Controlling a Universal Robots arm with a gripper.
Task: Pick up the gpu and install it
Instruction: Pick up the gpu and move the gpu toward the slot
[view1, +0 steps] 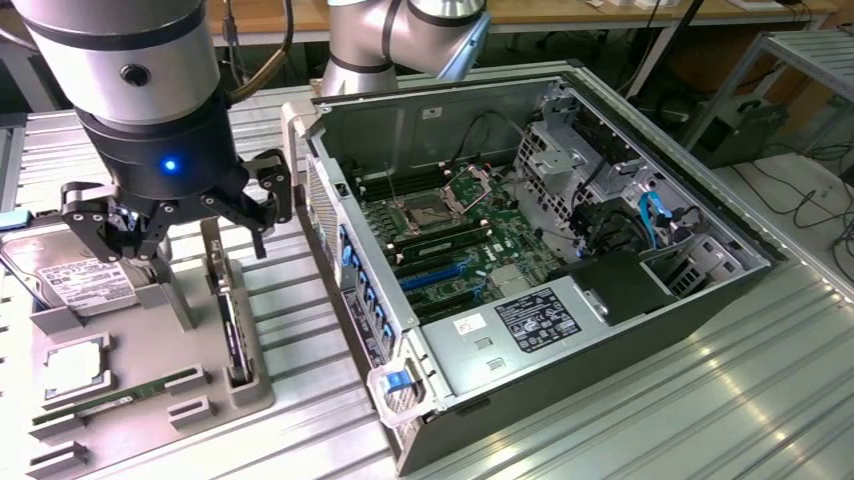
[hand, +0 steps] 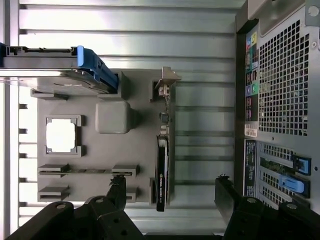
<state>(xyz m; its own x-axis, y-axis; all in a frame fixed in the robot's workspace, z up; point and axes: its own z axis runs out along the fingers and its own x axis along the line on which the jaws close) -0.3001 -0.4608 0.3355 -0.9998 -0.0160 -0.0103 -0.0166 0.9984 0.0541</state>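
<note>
Black gripper (view1: 184, 243) hangs spread wide over the gpu (view1: 235, 325), upright on edge in the grey holder (view1: 140, 335), room free both sides, open computer case (view1: 534, 330) close beside on the ribbed metal table (view1: 747, 400).

Exterior view high up, looking down at a slant on open computer case (view1: 601, 400) and grey tray (view1: 160, 350), wrist view close above the tray, facing straight down, both share tray and case side
</note>
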